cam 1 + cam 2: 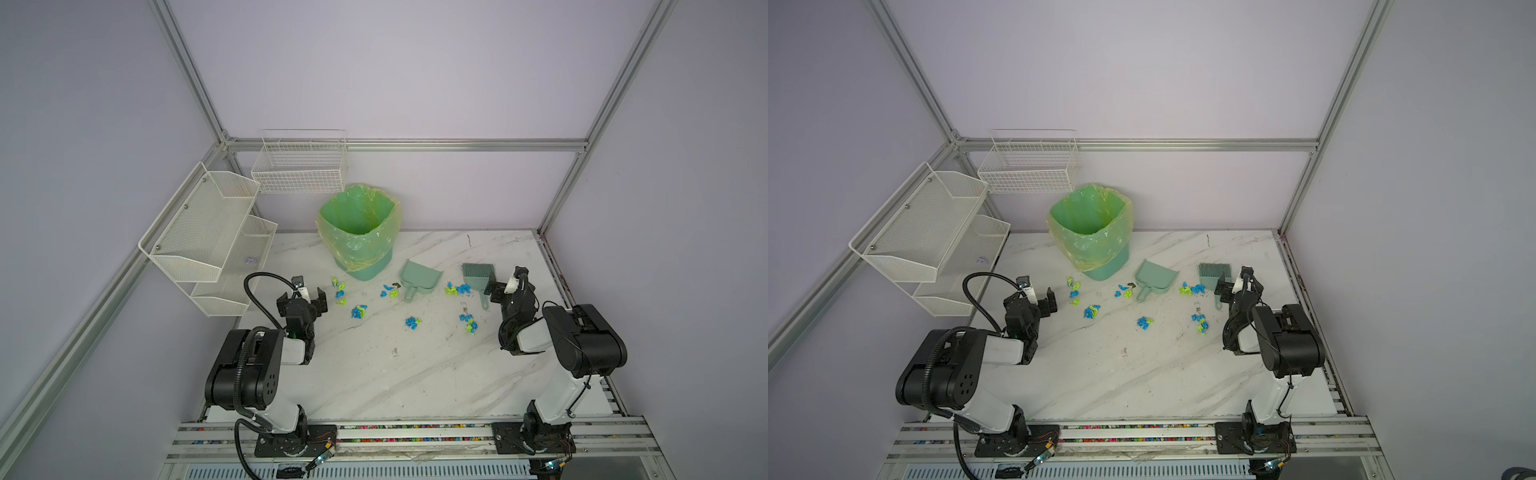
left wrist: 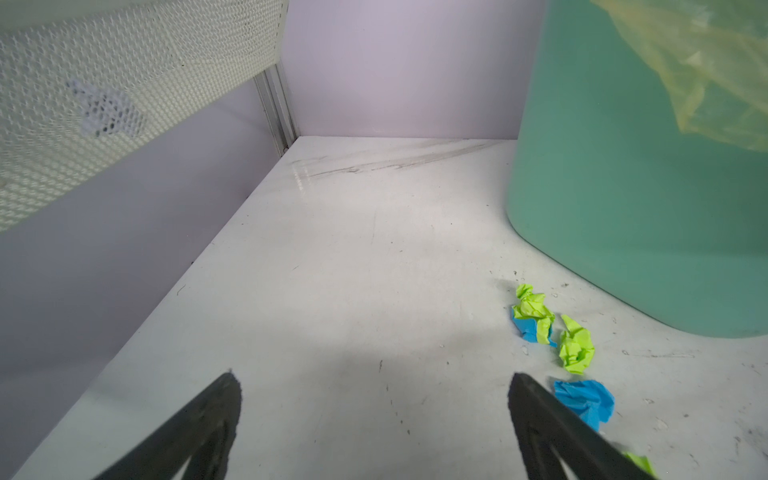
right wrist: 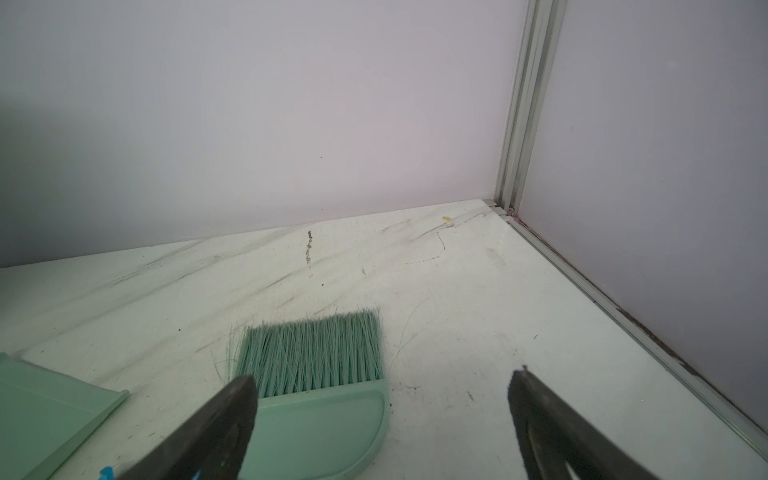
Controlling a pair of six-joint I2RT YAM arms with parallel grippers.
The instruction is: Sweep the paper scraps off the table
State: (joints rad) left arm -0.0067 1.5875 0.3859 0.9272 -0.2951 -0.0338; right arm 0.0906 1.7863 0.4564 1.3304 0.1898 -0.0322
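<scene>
Blue and lime-green paper scraps (image 1: 359, 311) (image 1: 1091, 311) lie in several small clumps across the middle of the white marble table (image 1: 395, 382) (image 1: 1133, 382). My left gripper (image 1: 302, 300) (image 1: 1032, 301) (image 2: 374, 376) hovers open and empty at the left, just left of one clump of scraps (image 2: 534, 313). On the right, my open right gripper (image 1: 505, 286) (image 1: 1237, 286) (image 3: 382, 376) is empty too, beside a green hand brush (image 1: 478, 275) (image 3: 316, 353) lying flat. One finger is over the brush's back. A green dustpan (image 1: 419, 279) (image 1: 1154, 279) (image 3: 50, 403) lies between the clumps.
A green bin (image 1: 359, 232) (image 2: 623, 187) with a yellow-green liner stands at the back middle. White mesh shelves (image 1: 208, 241) and a wire basket (image 1: 299, 166) hang on the left and back walls. Aluminium rails (image 1: 555, 270) edge the table.
</scene>
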